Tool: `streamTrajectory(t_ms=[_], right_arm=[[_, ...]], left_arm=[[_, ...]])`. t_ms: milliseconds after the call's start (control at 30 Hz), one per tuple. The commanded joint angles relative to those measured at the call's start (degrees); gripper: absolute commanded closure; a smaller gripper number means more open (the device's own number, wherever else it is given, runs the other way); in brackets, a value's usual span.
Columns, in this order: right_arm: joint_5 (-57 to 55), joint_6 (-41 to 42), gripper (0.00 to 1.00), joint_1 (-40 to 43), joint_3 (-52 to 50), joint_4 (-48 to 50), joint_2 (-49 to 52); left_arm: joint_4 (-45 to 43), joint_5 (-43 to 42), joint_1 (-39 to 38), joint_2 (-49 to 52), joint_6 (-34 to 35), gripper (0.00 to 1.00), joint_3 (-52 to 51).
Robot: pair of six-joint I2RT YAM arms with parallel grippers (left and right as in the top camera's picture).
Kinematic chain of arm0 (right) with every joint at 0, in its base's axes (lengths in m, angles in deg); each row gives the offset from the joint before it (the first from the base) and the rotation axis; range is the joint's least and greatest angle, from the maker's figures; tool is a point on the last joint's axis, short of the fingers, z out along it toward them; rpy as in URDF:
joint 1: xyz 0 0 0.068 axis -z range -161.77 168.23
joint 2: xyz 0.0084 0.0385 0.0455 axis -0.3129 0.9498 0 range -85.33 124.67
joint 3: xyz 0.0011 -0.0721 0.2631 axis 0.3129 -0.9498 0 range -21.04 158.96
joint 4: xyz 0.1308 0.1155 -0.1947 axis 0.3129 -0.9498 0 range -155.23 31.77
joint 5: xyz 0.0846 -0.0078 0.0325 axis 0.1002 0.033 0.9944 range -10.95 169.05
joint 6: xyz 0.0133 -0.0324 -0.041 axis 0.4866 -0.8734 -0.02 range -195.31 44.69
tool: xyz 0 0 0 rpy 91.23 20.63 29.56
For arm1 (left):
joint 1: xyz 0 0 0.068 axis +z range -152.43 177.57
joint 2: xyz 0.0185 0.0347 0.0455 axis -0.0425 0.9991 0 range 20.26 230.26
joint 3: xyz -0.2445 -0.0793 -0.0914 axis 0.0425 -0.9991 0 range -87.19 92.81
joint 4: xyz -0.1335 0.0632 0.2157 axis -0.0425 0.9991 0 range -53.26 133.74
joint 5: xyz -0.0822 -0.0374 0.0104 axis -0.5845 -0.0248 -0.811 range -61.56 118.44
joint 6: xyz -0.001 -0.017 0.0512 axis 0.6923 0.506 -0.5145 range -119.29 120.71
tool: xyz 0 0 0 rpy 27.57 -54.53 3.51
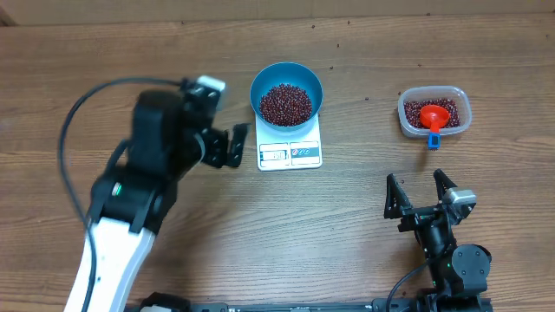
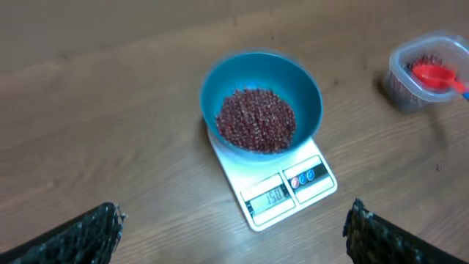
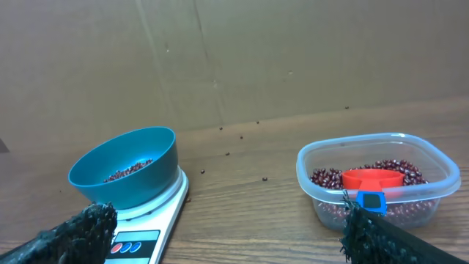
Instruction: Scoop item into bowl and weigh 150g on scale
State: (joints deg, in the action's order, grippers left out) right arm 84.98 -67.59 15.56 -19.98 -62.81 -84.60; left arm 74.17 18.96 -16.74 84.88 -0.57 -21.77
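Observation:
The blue bowl sits on the white scale and holds a heap of dark red-brown beans. The left wrist view shows the bowl, its beans and the scale's display. More beans lie in a clear container at the right, where the red scoop with a blue handle rests. My left gripper hangs open just left of the scale, holding nothing. Near the front edge at the right, my right gripper is open and empty. The right wrist view shows bowl and scoop.
A few stray beans lie on the wooden table behind the scale and container. A cardboard wall stands along the far side. The left arm's black cable loops over the table's left part.

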Motion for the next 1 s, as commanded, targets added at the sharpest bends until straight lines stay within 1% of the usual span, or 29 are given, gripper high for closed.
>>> streamTrajectory(t_ms=[0, 133, 300, 467, 633, 767, 967], right_arm=[[-0.52, 0.33, 0.0, -0.31, -0.61, 0.22, -0.57], [-0.52, 0.33, 0.0, -0.31, -0.61, 0.22, -0.57], [-0.52, 0.33, 0.0, -0.31, -0.61, 0.22, -0.57], [-0.55, 0.33, 0.0, -0.31, -0.61, 0.22, -0.57], [-0.52, 0.33, 0.0, -0.31, -0.61, 0.22, -0.57], [-0.55, 0.33, 0.0, -0.31, -0.61, 0.22, -0.57], [-0.55, 0.33, 0.0, -0.31, -0.61, 0.22, -0.57]], left_arm=[[-4.85, -3.72, 3.41, -8.92, 1.31, 0.0, -8.5], [-10.56, -5.16, 7.39, -18.23, 1.29, 0.01, -18.4], [-15.26, -5.57, 11.52, -30.23, 1.31, 0.0, -29.86], [-21.0, -5.35, 13.66, -40.5, 1.29, 0.0, -39.69], [-26.62, -4.79, 14.4, -47.76, 1.27, 0.0, -47.32], [-28.98, -1.44, 14.38, -51.23, 1.29, 0.0, -51.23], [-29.7, 6.91, 14.38, -55.69, 1.31, 0.0, -54.95]])
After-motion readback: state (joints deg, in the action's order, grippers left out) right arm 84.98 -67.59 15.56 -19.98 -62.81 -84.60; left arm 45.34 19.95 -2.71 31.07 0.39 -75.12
